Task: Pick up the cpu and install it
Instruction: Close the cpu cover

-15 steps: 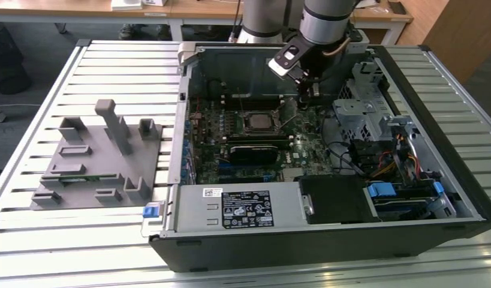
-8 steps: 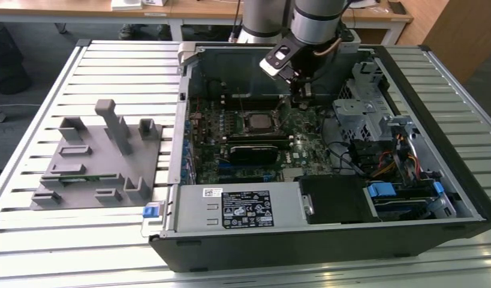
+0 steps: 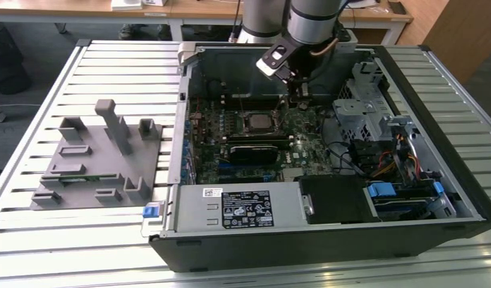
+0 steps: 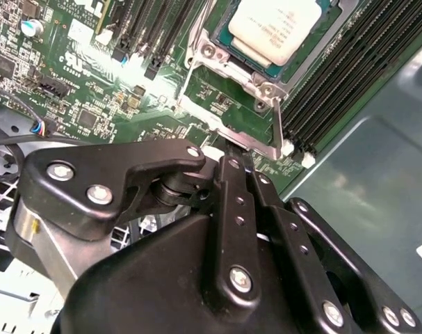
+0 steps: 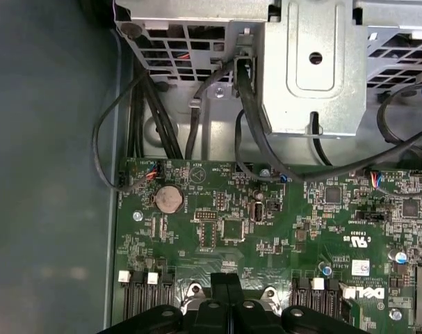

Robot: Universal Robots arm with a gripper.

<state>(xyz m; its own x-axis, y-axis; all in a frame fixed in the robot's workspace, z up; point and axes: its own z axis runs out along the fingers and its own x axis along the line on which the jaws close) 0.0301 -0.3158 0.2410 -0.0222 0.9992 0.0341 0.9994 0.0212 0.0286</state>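
Observation:
The cpu (image 3: pixel 259 123) lies flat in the motherboard socket inside the open computer case, silver top up. In the second wrist view the cpu (image 4: pixel 277 28) sits within the metal socket frame (image 4: pixel 228 69). My gripper (image 3: pixel 299 91) hangs over the board just beside the socket, toward the metal drive cage. Its black fingers are shut together with nothing between them. In the second wrist view the gripper (image 4: pixel 233 161) has its tips at the edge of the socket frame, beside the metal lever (image 4: pixel 277 129). In the first wrist view the gripper (image 5: pixel 224 280) points down at the green board.
A grey fixture block (image 3: pixel 97 159) stands on the slatted table at the exterior view's left. Inside the case are the power supply (image 3: pixel 237 207), a metal drive cage (image 3: pixel 365 114), black cables (image 5: pixel 162 118) and memory slots (image 4: pixel 336 76) beside the socket.

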